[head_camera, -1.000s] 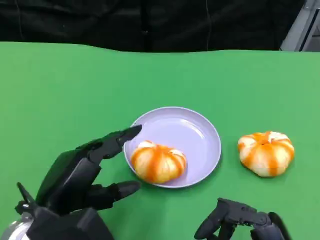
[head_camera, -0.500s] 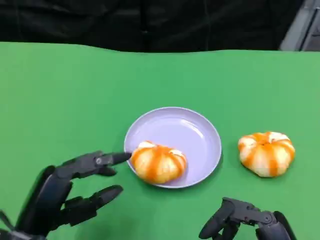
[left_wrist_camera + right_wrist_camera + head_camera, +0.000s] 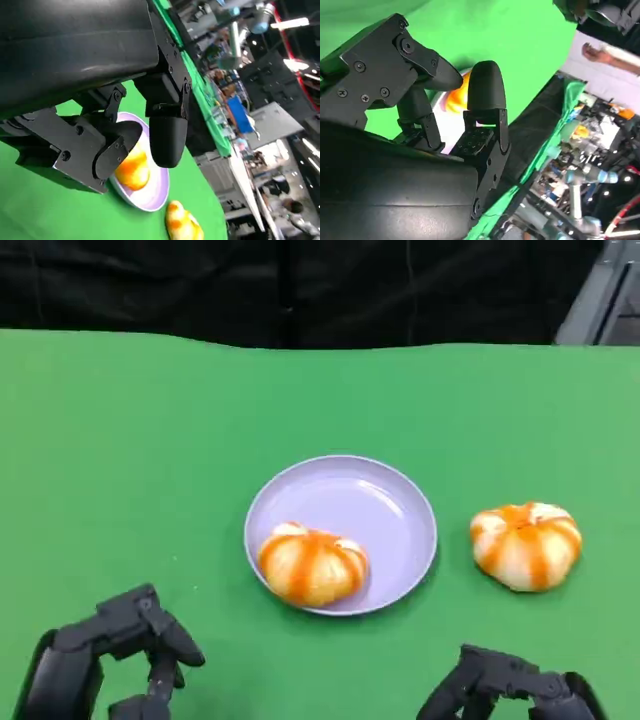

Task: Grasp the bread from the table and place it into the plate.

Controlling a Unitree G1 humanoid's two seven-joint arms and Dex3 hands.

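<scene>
A lilac plate sits mid-table with an orange-striped bread bun lying in its near-left part. A second bun of the same kind rests on the green cloth to the plate's right. My left hand is low at the near left, well short of the plate, with its fingers curled in and nothing in them. My right hand is at the near right, in front of the second bun, also curled and holding nothing. The left wrist view shows the plate, the bun in it and the loose bun past the left hand.
The green table runs back to a dark curtain at its far edge. In the right wrist view, benches, robot arms and a person's arm lie beyond the table.
My left hand has pulled back from the plate's left rim toward the near edge, and its outstretched fingers have curled in. The bun stays in the plate. The right hand has hardly moved.
</scene>
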